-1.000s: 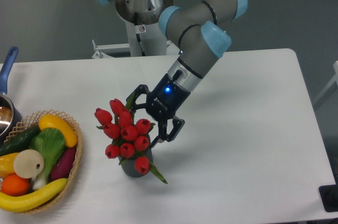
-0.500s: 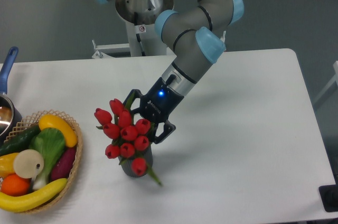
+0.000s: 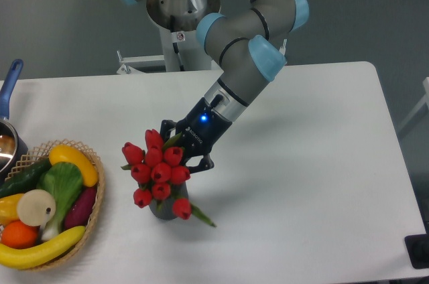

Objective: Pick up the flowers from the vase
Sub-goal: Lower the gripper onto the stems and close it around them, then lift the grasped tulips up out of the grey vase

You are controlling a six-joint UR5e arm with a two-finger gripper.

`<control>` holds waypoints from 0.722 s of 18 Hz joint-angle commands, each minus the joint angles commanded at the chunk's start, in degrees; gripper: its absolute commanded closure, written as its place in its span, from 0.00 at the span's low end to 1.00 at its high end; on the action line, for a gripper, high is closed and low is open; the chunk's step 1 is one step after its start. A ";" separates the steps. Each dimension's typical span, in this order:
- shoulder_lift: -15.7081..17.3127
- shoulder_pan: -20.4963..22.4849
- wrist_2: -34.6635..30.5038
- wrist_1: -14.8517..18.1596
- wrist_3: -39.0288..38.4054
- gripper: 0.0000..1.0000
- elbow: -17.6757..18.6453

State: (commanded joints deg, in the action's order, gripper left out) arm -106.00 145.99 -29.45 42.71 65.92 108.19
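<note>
the flowers [image 3: 158, 172] are hiding most of the vase [image 3: 163, 207]. their stems are leaning toward 11 o'clock, the gripper [image 3: 179, 151] pinching them.

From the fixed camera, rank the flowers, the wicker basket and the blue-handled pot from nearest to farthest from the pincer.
1. The flowers: right at the pincer, which has closed around the bunch above the vase.
2. The wicker basket: further left, near the table's front-left edge.
3. The blue-handled pot: farthest, at the left frame edge.
</note>
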 joint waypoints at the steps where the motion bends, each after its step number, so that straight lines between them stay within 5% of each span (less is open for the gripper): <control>1: 0.09 0.17 0.18 0.00 0.00 0.76 0.00; 13: 7.46 0.70 0.18 0.09 -7.38 0.76 -1.14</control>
State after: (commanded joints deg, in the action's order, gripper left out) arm -98.53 146.69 -29.27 42.80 58.54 107.05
